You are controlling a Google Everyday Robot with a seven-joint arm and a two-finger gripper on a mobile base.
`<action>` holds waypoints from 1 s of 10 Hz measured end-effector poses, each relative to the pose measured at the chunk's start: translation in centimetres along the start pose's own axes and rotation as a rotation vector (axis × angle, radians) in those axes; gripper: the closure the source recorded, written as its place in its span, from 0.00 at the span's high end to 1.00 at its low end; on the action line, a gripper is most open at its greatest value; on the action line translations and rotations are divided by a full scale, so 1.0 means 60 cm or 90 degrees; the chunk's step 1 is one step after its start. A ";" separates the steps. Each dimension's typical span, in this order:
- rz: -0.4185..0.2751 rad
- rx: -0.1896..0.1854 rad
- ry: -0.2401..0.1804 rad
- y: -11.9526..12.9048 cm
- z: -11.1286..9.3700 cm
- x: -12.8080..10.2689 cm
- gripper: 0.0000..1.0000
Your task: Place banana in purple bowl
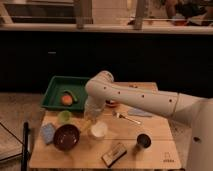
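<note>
The purple bowl (66, 136) stands at the front left of the wooden table (155, 155). My gripper (90, 120) hangs from the white arm between the purple bowl and a white cup (98, 130), just left of and above the cup. A small pale-yellow shape at the gripper's lower end (87, 125) seems to be the banana; the arm hides most of it, and I cannot tell how it is held.
A light-green cup (64, 116) and a blue object (47, 132) sit by the purple bowl. A green tray (52, 95) holds an orange item behind them. An orange-red bowl (112, 103), a spoon (126, 119), a dark cup (143, 140) and a tan-and-black block (115, 153) lie to the right.
</note>
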 end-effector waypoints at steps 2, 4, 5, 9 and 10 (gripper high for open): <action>-0.040 0.012 -0.008 -0.013 -0.012 -0.013 0.04; -0.088 0.011 -0.025 -0.027 -0.011 -0.031 0.04; -0.119 0.009 -0.038 -0.035 -0.008 -0.042 0.04; -0.250 -0.018 -0.099 -0.068 0.024 -0.099 0.04; -0.273 -0.023 -0.111 -0.075 0.033 -0.109 0.04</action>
